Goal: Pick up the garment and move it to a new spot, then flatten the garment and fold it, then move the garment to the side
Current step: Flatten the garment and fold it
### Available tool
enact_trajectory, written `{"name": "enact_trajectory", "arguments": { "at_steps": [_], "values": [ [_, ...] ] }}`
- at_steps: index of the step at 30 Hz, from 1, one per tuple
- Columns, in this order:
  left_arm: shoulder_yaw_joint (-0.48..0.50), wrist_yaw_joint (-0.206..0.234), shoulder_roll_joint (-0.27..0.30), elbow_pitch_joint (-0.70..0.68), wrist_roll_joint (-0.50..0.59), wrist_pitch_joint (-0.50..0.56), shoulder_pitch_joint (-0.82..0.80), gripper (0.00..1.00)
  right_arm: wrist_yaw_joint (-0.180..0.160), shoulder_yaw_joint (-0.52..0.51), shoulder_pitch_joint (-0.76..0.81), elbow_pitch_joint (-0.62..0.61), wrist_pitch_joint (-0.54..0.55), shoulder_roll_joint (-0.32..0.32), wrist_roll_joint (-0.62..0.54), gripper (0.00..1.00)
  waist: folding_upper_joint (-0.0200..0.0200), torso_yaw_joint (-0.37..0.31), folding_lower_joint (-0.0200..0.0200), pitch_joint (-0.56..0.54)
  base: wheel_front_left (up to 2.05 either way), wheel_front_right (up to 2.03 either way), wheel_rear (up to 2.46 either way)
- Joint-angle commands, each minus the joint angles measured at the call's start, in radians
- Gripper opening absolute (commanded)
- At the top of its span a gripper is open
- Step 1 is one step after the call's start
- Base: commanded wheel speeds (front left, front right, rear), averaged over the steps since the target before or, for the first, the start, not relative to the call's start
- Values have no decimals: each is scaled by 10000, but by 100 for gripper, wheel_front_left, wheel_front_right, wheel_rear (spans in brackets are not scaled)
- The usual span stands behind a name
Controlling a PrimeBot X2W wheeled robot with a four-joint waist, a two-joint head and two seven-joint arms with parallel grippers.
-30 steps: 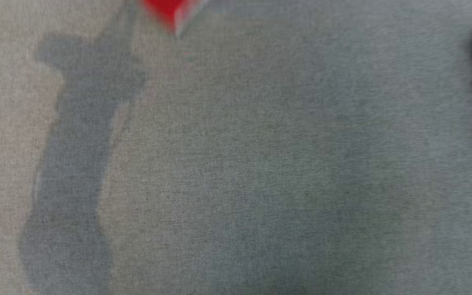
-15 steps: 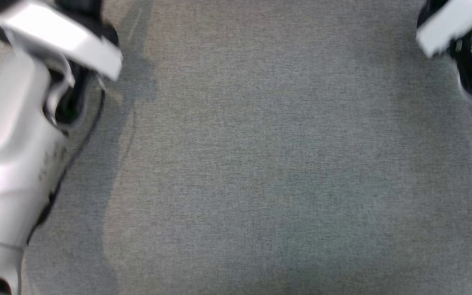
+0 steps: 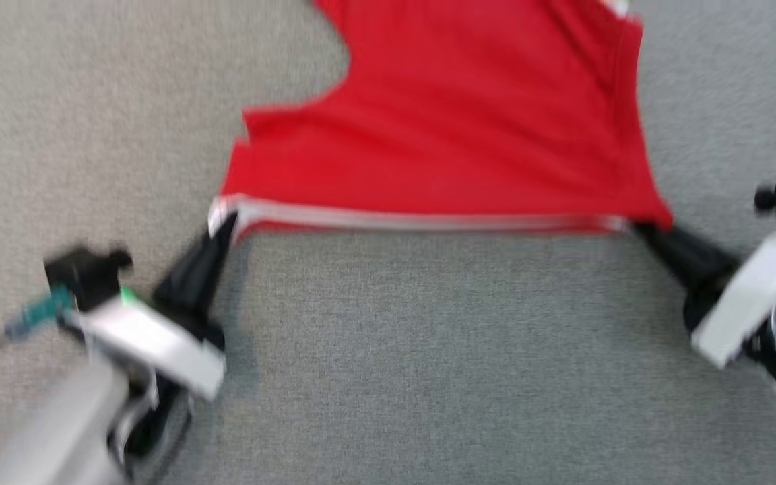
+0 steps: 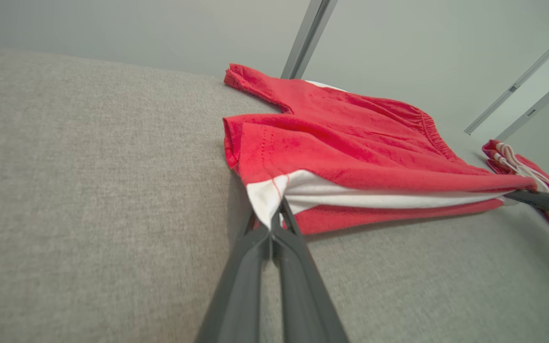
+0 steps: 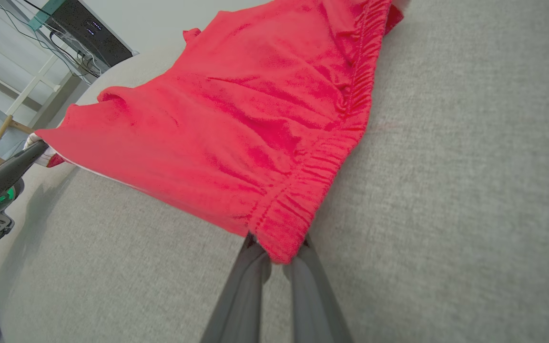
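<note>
Nearest me, the left gripper [image 3: 224, 222] has its jaws pressed together on the white-trimmed hem corner of the red shorts [image 3: 455, 135]. The right gripper [image 3: 638, 229] has its jaws clamped on the gathered waistband corner. Held wide apart like this, they draw the near edge of the shorts into a straight, taut line just above the grey tabletop [image 3: 428, 350], which I take as a way to spread the cloth flat before folding. Beyond that edge the shorts lie across the middle of the tabletop: bright red, soft, lightly rippled, with elastic puckers along the waist. Farther off, toward the right side, sits a folded red-and-white garment [image 4: 517, 159].
</note>
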Motion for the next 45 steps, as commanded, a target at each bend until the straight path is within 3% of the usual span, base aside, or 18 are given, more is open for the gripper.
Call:
{"name": "enact_trajectory", "arguments": {
  "at_steps": [1,2,3,7,10,12,15,22,27,35,40,41,42,45],
  "values": [
    [84,436,252,-655,-106,-63,1081,0,-2,27,723,-324,-252,-421,121,0,0,-337,0,-976,0,0,0],
    [68,776,421,-1283,-137,-64,1848,0,-4,46,1239,-585,-394,-682,205,0,0,-409,0,-1147,0,0,0],
    [68,776,421,-1283,-137,-64,1848,0,-4,46,1239,-585,-394,-682,205,0,0,-409,0,-1147,0,0,0],
    [345,2366,729,-4341,-615,-70,4961,0,-5,-118,3429,-1604,-1042,-1703,348,0,0,-599,0,-1469,0,0,0],
    [452,3315,899,-6457,-669,-71,6635,0,-2,-474,5015,-2513,-1506,-2221,685,0,0,-678,0,-1349,0,0,0],
    [557,3728,1201,-7439,-513,-28,7068,0,-2,-800,5636,-3161,-1769,-2376,796,0,0,-819,0,-1157,0,0,0],
    [764,4027,1839,-8282,-251,531,6619,0,-2,-1181,5762,-3738,-1808,-2104,868,0,0,-1154,0,-819,0,0,0],
    [1673,3955,2962,-8636,-608,3005,3510,0,1,-1408,3747,-3532,-544,-381,1103,0,0,-1845,0,-94,0,0,0],
    [2032,3552,3101,-7611,-1256,4835,684,0,1,-1502,2068,-2744,420,845,1598,0,0,-2177,0,290,0,0,0],
    [1077,2659,2248,-4132,-1224,7274,-3431,0,1,-1410,-10,-786,1358,2237,1665,0,0,-2553,0,1041,0,0,0],
    [625,2306,1707,-2077,-895,7743,-4691,0,1,-1331,-767,16,1173,2835,1395,0,0,-2797,0,1251,0,0,0],
    [528,2214,1601,-1775,-897,7795,-4797,0,1,-1347,-864,120,1099,2924,1357,4,0,-2830,0,1251,0,0,0],
    [481,2109,1491,-1517,-942,7826,-4878,0,1,-1345,-950,216,1017,2979,1306,15,0,-2854,0,1244,0,0,0],
    [344,1896,1311,-984,-1024,7891,-4974,0,1,-1234,-1065,287,864,3074,1232,12,0,-2900,0,1180,0,0,0]
  ]
}}
